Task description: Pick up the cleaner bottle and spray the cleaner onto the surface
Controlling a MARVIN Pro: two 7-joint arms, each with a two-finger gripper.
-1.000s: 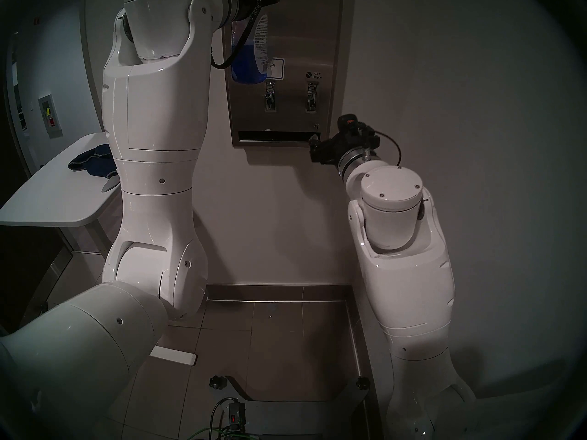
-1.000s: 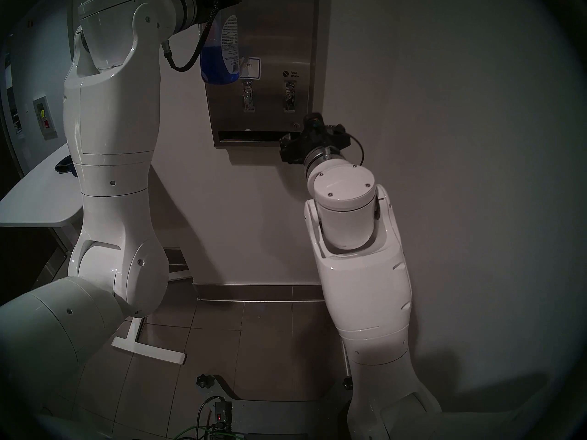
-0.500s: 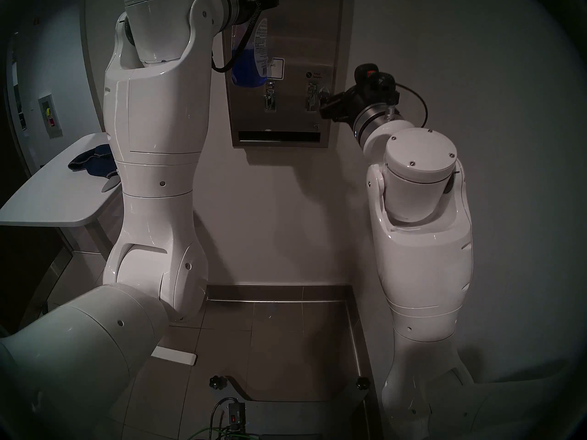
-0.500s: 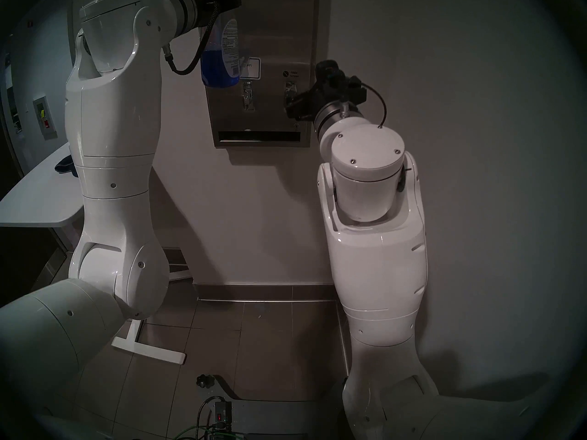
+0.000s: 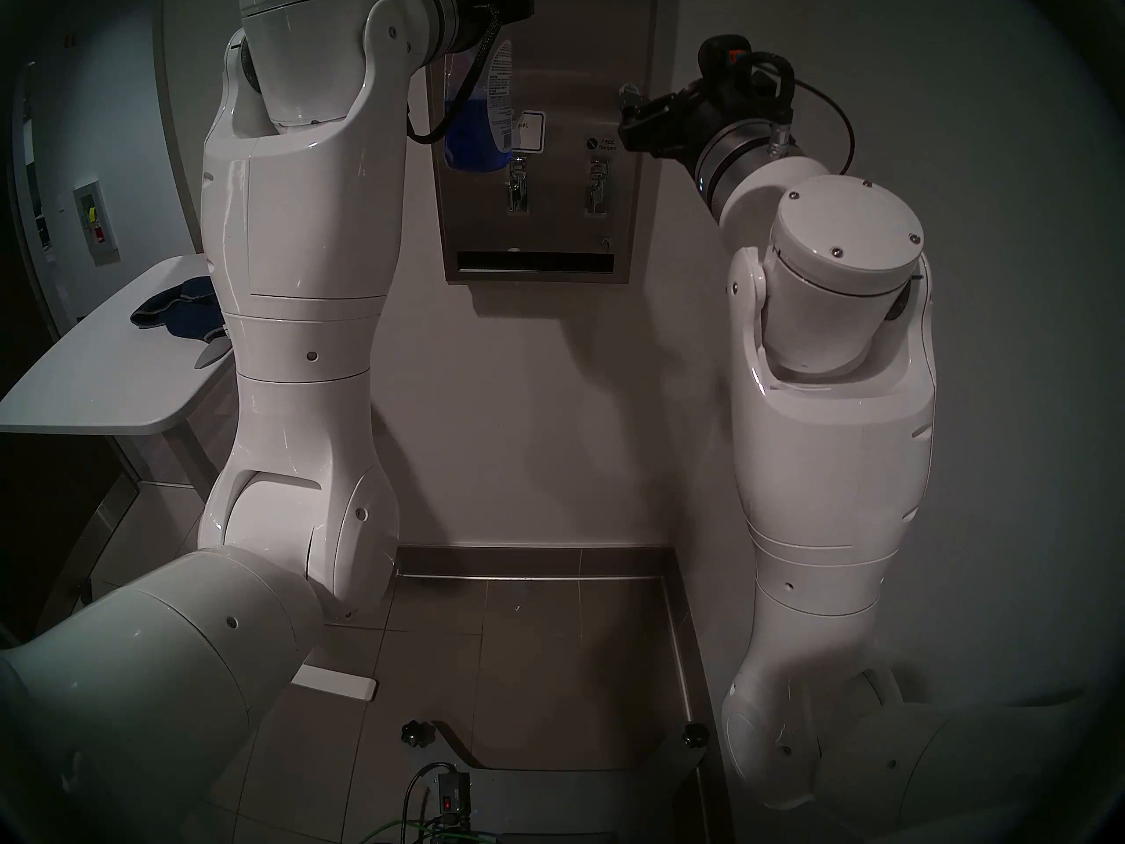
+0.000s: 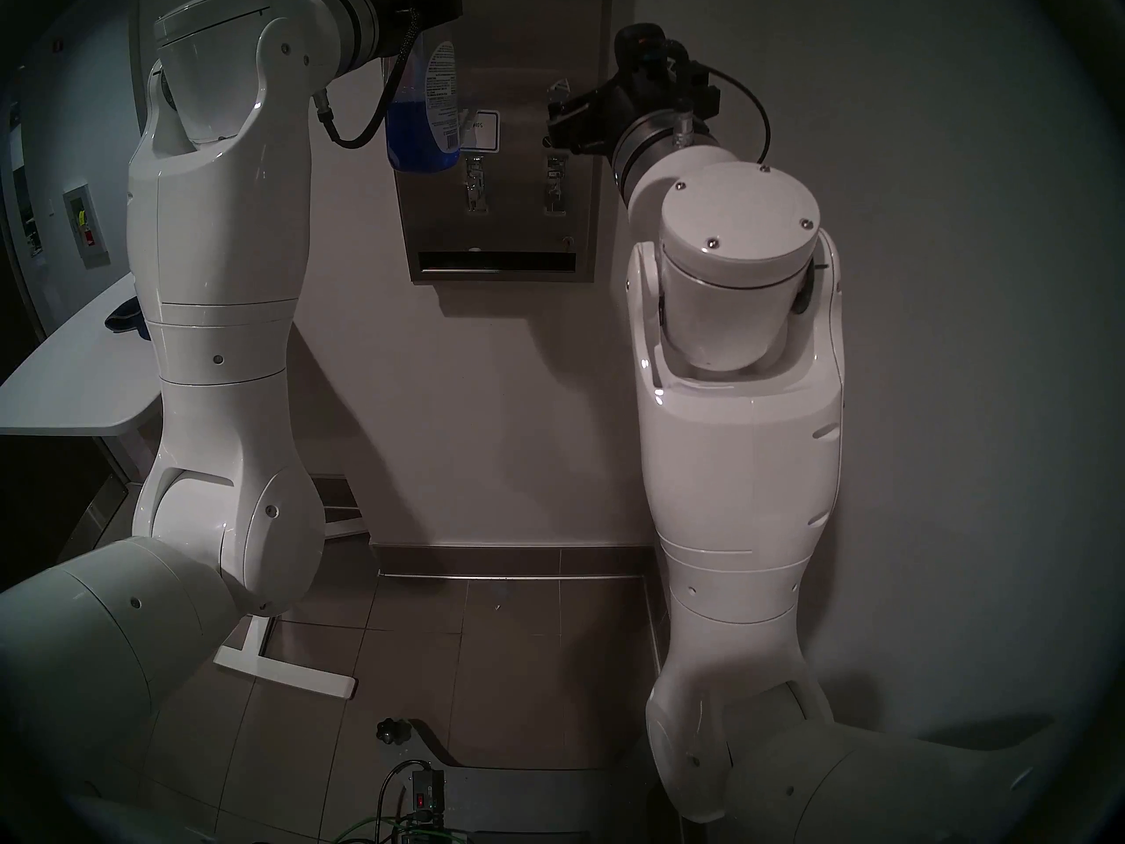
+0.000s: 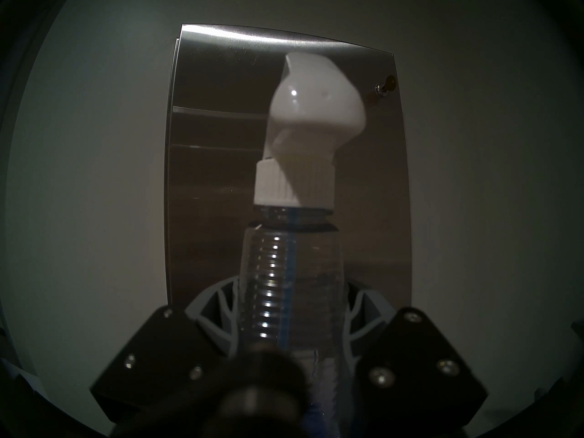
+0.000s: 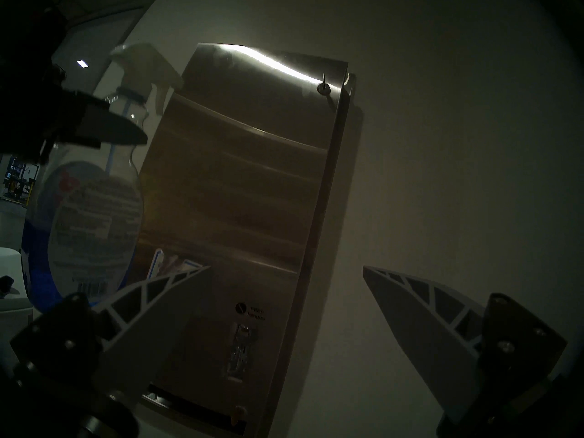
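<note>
Blue cleaner (image 5: pixel 472 133) half-filling spray bottle (image 7: pixel 289 270), left gripper (image 7: pixel 289 317) clamping its neck before steel dispenser (image 8: pixel 240 190), right gripper (image 8: pixel 286 298) spread wide, empty.

Overall light: dim, greyish in all four views.
Glare: a bright strip along the top edge of the tall brushed stainless-steel dispenser front (image 8: pixel 252 181).
Shadows: soft ones below the dispenser and beside both arms on the plain white wall (image 5: pixel 536 398).
Edges: fisheye bending, dark rim.
Blur: the dark round part at the left wrist view's bottom edge is out of focus.
</note>
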